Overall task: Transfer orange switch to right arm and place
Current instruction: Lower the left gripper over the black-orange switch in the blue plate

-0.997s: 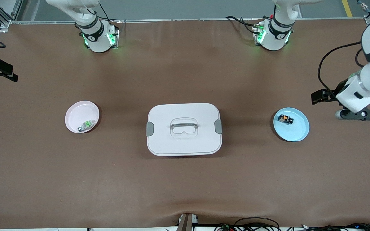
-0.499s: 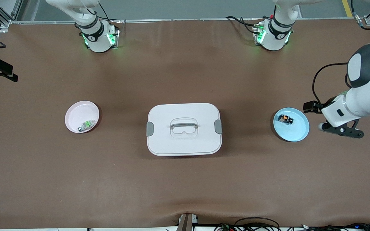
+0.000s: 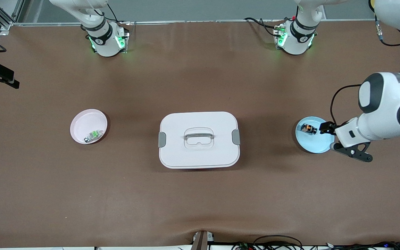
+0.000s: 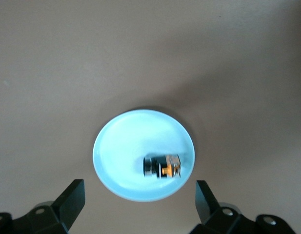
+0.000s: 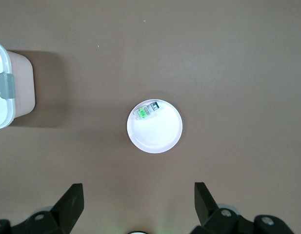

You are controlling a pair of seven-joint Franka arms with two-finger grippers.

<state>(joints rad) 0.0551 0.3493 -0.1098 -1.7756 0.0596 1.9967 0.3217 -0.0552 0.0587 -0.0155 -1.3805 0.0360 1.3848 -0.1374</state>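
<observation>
- While the white lidded box (image 3: 199, 139) sat shut mid-table as the landmark, nothing of the transfer had been done, judging by how things lay: the pick-up, the hand-over and the placing all remained.
- The left arm (image 3: 387, 111) reached in from its own end of the table, well apart from the box, and its left gripper (image 4: 139, 197) hung over the blue plate with fingers spread wide and nothing between them.
- The right gripper (image 5: 138, 202) hovered high over the pink plate, equally wide open and empty; that arm waited.
- The blue plate (image 3: 319, 144) lay toward the left arm's end from the box, the pink plate (image 3: 83, 123) toward the right arm's end.
- The orange switch (image 3: 308, 128) rested on the blue plate, lying on its side near the rim, untouched by either finger.
- The small green-and-clear part (image 3: 94, 135) lay in the pink plate, no concern of this task.
</observation>
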